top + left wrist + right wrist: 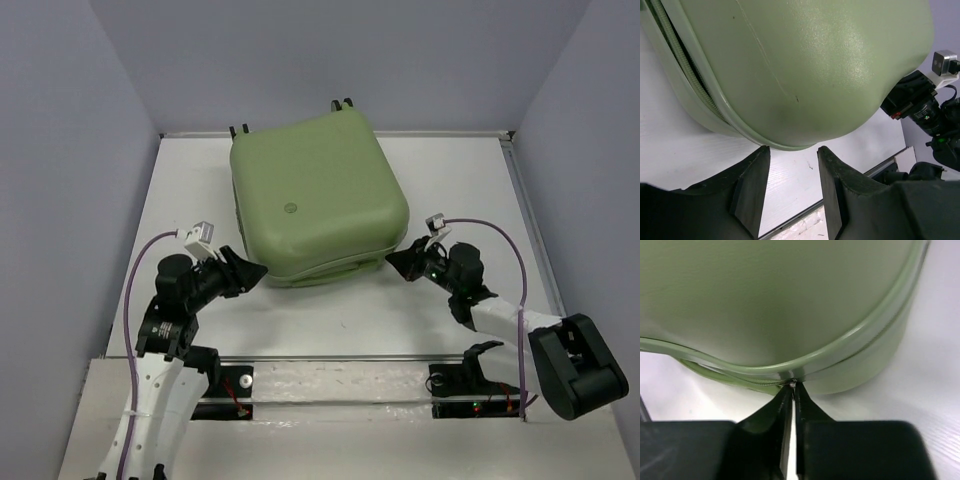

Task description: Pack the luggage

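The luggage, a light-green hard-shell suitcase, lies flat with its lid down at the back middle of the white table, round emblem facing up. My left gripper is open and empty at its front-left corner, the jaws just short of the shell in the left wrist view. My right gripper is at the front-right corner. In the right wrist view its tips are shut on a small metal zipper pull at the seam of the luggage.
Black caster wheels stick out at the suitcase's far edge. Grey walls close in the table on three sides. A metal rail runs along the near edge by the arm bases. The right arm's wrist shows in the left wrist view.
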